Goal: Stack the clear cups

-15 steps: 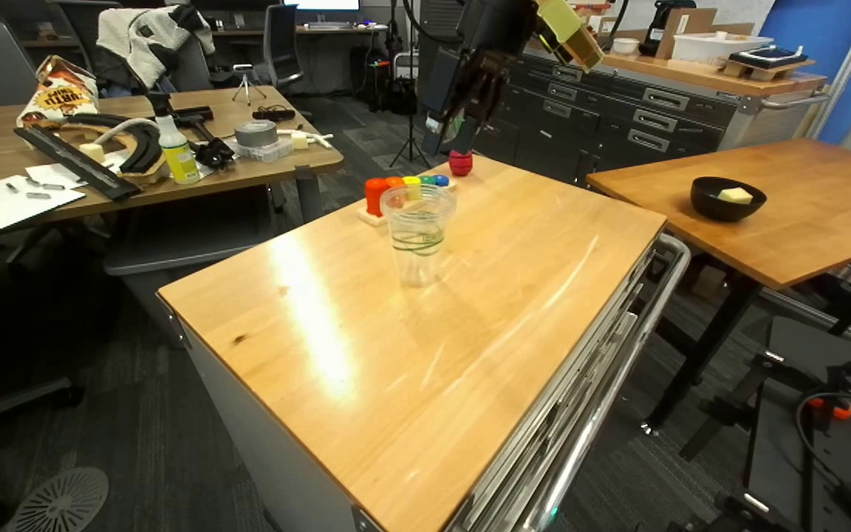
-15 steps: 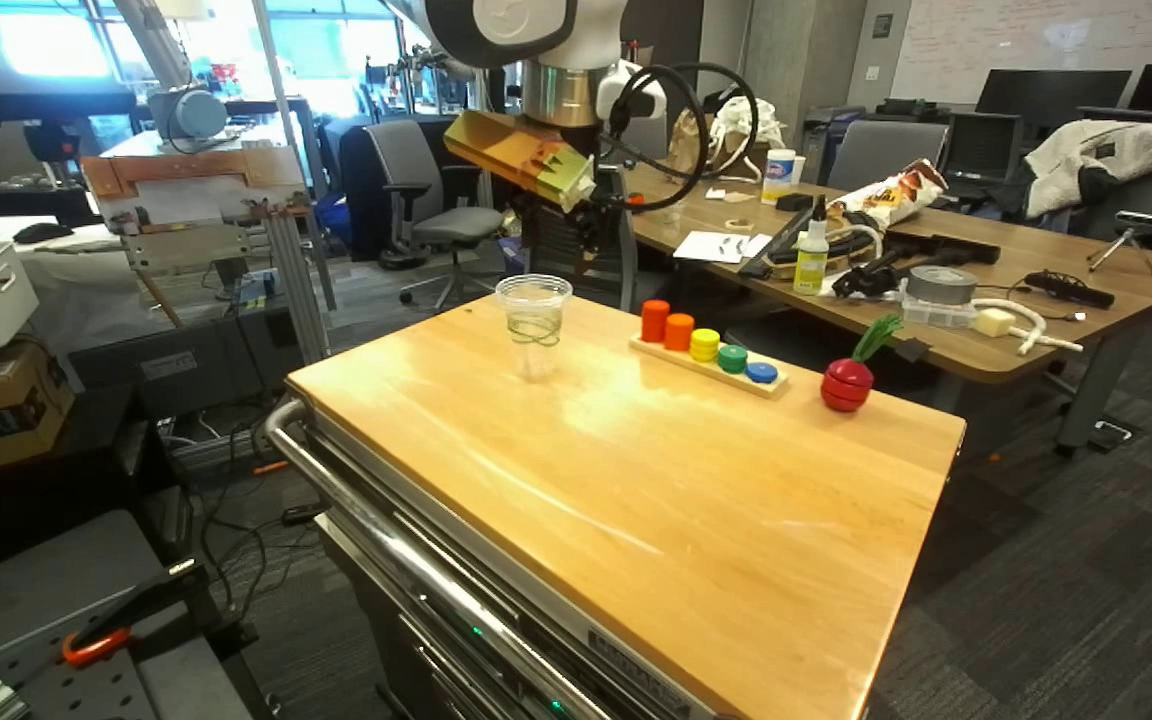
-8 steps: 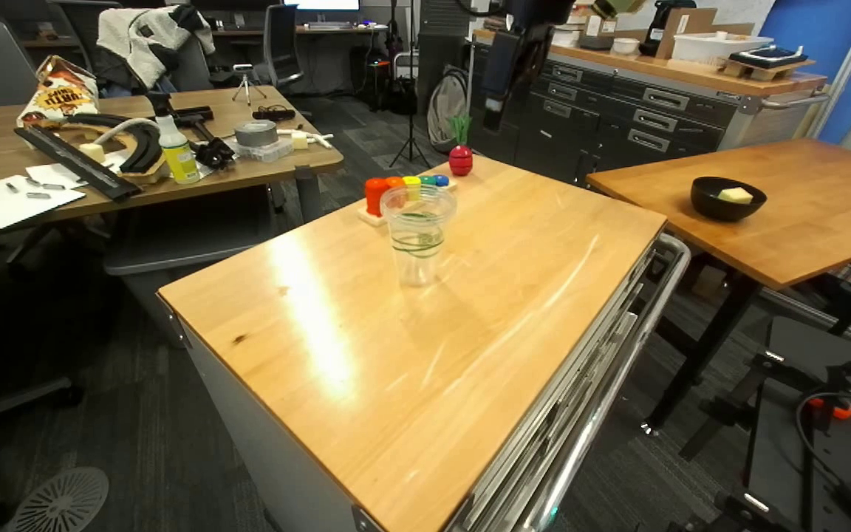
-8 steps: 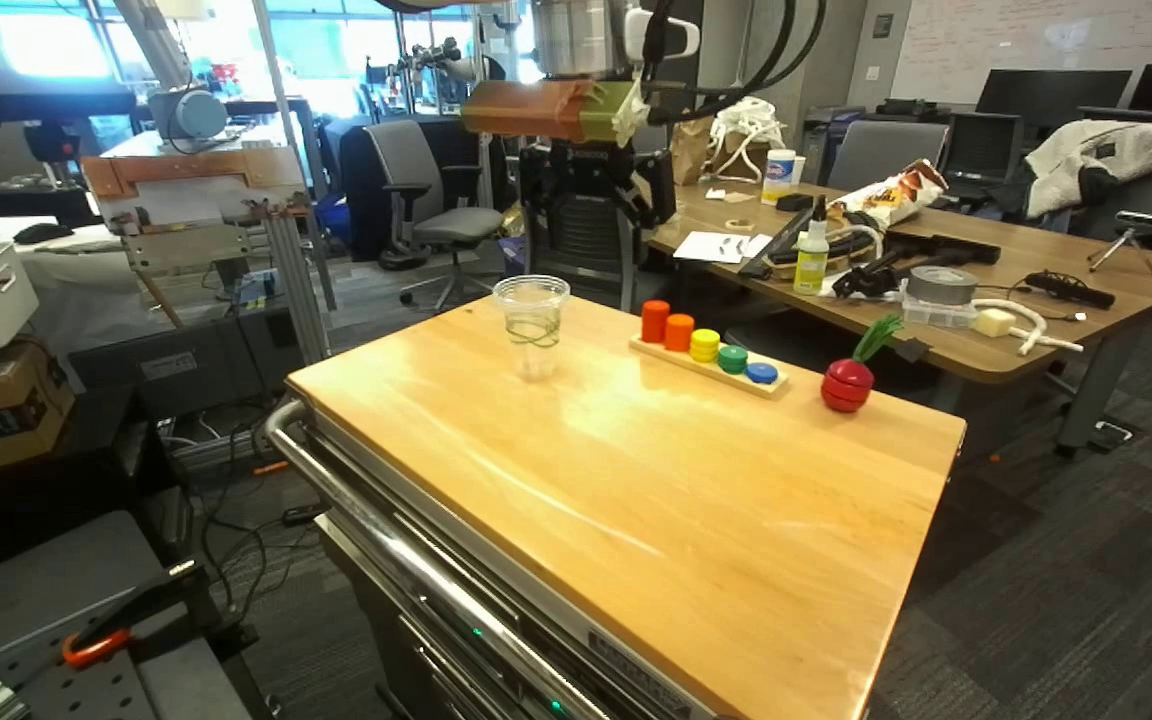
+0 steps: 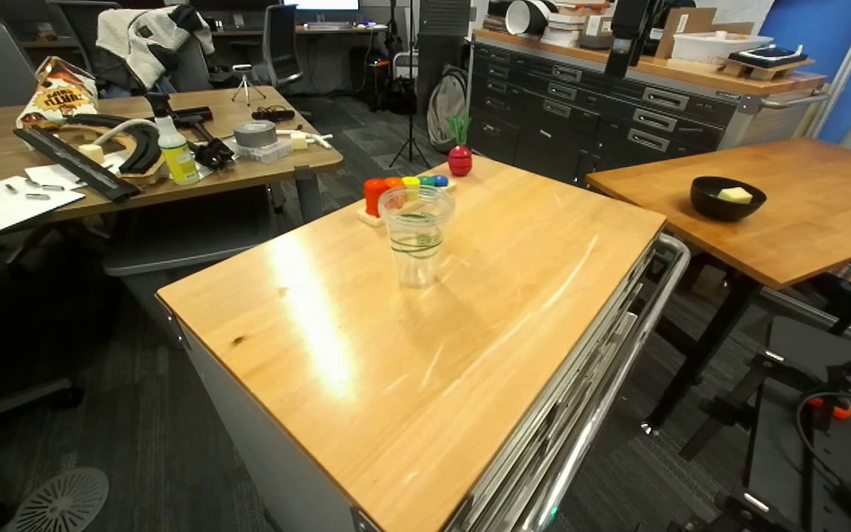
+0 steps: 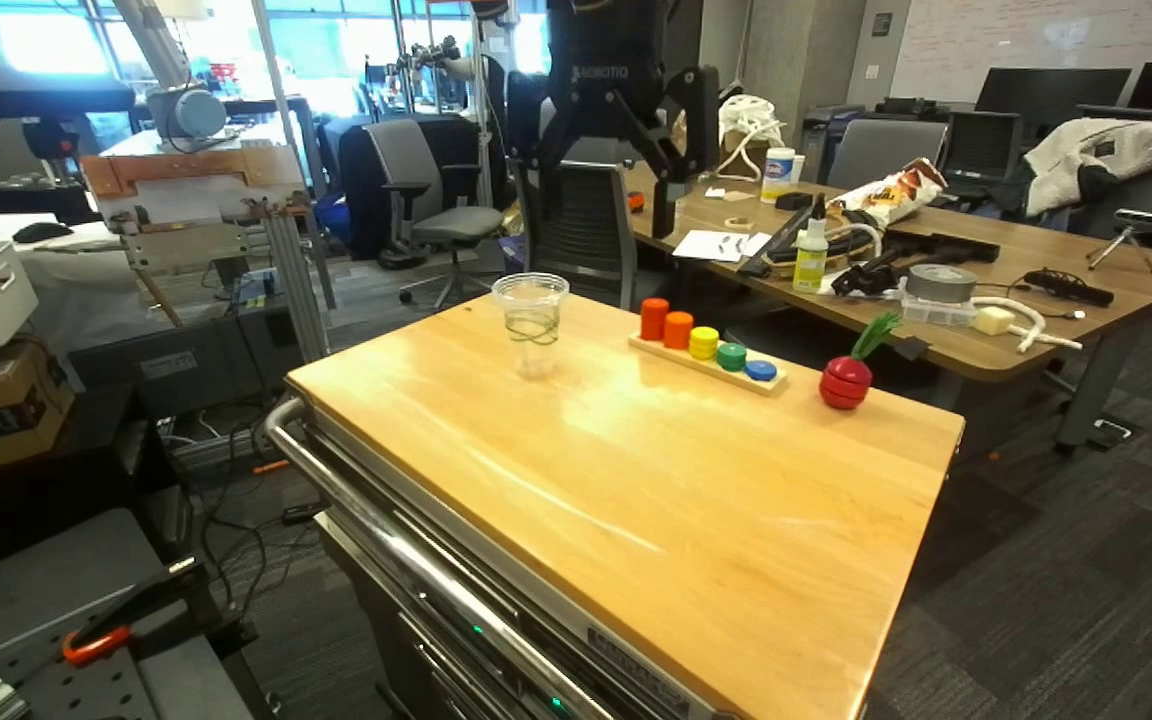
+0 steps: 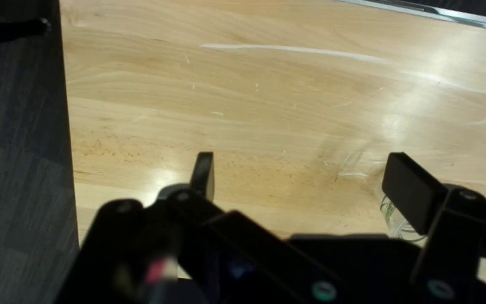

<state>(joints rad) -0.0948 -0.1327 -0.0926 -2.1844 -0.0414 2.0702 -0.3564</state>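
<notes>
Clear, tapered, green-banded plastic cups [image 6: 533, 328], apparently nested, are standing upright on the pale wooden tabletop [image 6: 676, 480], below and apart from the black two-fingered gripper [image 6: 596, 195]. It is pointing down above the tabletop, its fingers standing wide apart.

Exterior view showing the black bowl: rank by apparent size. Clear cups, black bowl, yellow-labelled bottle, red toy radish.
1. Clear cups
2. Black bowl and yellow-labelled bottle: too close to rank; bowl looks wider, bottle taller
3. Red toy radish
</notes>
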